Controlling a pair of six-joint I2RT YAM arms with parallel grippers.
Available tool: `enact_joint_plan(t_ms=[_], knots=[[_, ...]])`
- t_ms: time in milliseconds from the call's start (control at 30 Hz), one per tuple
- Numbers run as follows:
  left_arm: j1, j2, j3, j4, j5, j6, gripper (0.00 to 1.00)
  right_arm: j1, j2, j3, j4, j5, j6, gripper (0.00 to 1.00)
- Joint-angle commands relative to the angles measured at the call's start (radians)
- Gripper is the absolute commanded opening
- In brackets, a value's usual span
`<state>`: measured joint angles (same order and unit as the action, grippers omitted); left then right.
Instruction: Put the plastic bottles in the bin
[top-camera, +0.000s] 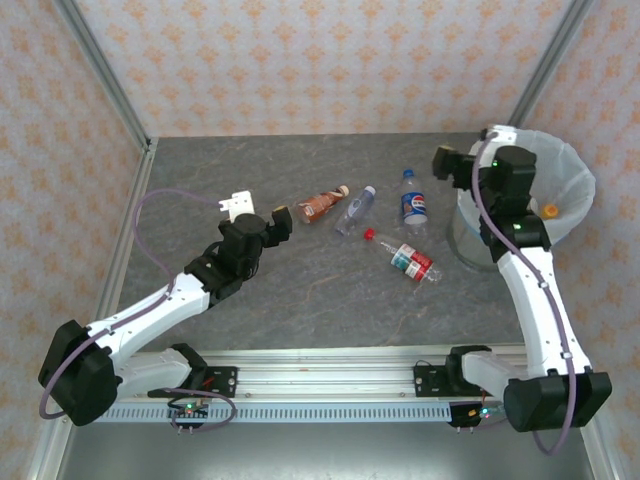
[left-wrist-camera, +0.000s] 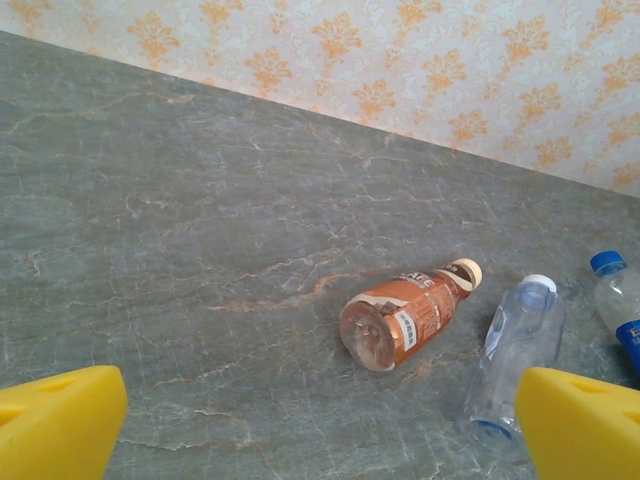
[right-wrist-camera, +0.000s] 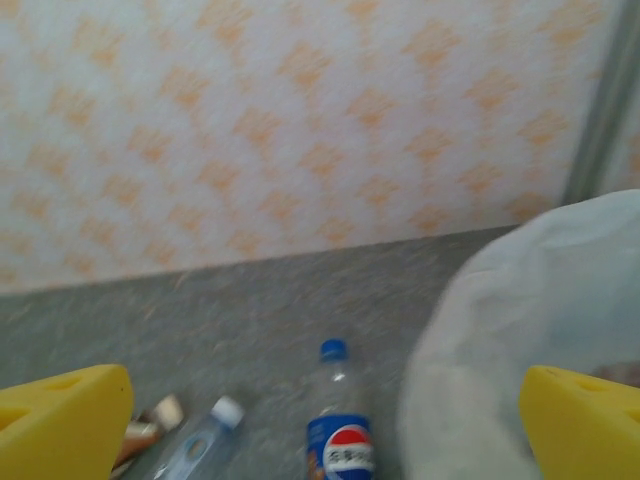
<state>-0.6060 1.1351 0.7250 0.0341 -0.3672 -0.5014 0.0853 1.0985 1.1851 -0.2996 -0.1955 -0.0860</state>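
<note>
Grey stone-look surface (top-camera: 200, 170), orange-patterned wallpaper (top-camera: 300, 60) on three sides, and there's work left out there. Four to clear. The orange bottle (top-camera: 322, 206) is on its side with the clear bottle (top-camera: 355, 210) just beside it. The blue-label bottle (top-camera: 411, 203) is a little further right. The red-label bottle (top-camera: 412, 262) lies nearer the arms, red cap pointing left. All four are down flat and none is stacked on another, so each offers its body for a pinch across the middle.

Over on the far right stands the bin (top-camera: 575, 175), white liner folded over the rim. An orange cap (top-camera: 550, 211) shows inside, likely a bottle already dropped.

Right hand (top-camera: 468, 148) hovers by the bin's left rim, opened as wide as it goes, nothing in it. In its wrist view the blue-label bottle sits dead ahead and below, with the liner bulging on the right. My read is that it's free to go for that one, which is among the closest to the bin.

Left hand (top-camera: 262, 208) is low over the surface, fully apart and empty too. It's aimed at the orange bottle, whose base faces its camera with the clear bottle alongside. That looks like an approach lined up, since the orange one is nearest on its side. Watch for rolling: round bottles on a smooth surface could skitter if nudged before the pinch.
</note>
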Motion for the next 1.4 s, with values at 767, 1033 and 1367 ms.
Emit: enact_joint_plan(t_ms=[767,1033,1367], knots=[[0.017,0.066,0.044,-0.027,-0.014,-0.028,1.00,0.343,0.500,0.064,-0.518,0.078,-0.438,0.99],[0.019,0.051,0.016,-0.010,0.006,-0.016,1.00,0.344,0.608,0.068,-0.526,0.075,-0.441,0.80],[0.032,0.050,0.014,-0.018,0.038,-0.021,1.00,0.344,0.697,0.054,-0.504,0.088,-0.478,0.81]])
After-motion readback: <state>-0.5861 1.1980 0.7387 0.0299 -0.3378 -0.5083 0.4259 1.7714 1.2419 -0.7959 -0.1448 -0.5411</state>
